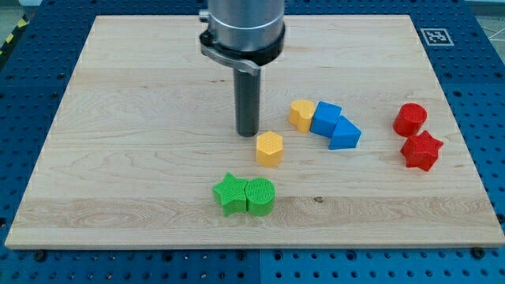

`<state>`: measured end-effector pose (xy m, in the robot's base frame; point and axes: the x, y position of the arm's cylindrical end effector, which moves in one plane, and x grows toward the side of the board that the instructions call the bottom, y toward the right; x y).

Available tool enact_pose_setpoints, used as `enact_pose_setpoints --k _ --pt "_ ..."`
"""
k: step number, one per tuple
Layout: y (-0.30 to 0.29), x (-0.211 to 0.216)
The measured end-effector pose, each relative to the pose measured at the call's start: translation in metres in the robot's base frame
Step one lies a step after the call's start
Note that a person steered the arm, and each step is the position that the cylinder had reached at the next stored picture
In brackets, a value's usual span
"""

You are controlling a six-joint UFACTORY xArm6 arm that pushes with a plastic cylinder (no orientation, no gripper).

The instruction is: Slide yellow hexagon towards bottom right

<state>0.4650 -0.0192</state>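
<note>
- The arm [241,28] is seen coming down from the view's top, near twelve o'clock of the bench [118,118], with its grey cuff held upright and the dark rod [248,99] hanging straight below it.
- My tip [248,132] is set on the wood just beside the yellow hexagon [269,147], at about ten o'clock from it; a narrow gap seems to be left between them, though contact cannot be ruled out.
- No jaws are carried by the tool: it is a plain rod, so nothing is held by it and no opening can be told.
- The yellow hexagon is found near the middle of the bench, standing alone.
- At about one o'clock from it a second yellow block [301,114] is placed, touching a blue block [325,118], which in turn is pressed against a blue wedge-like block [344,134].
- At three o'clock, well apart, a red cylinder [410,119] is seen above a red star [420,151], the two touching or nearly so.
- At about seven o'clock from the hexagon a green star [230,193] and a rounded green block [259,196] are set side by side, touching.
</note>
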Motion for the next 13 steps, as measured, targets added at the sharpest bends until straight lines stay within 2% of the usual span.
enact_pose_setpoints --k 2,3,4,5,7,9,13 --pt "0.047 0.032" --pt "0.052 0.034" --pt "0.012 0.034" --pt "0.000 0.037" --pt "0.046 0.064" --pt "0.138 0.074" --pt "0.184 0.076"
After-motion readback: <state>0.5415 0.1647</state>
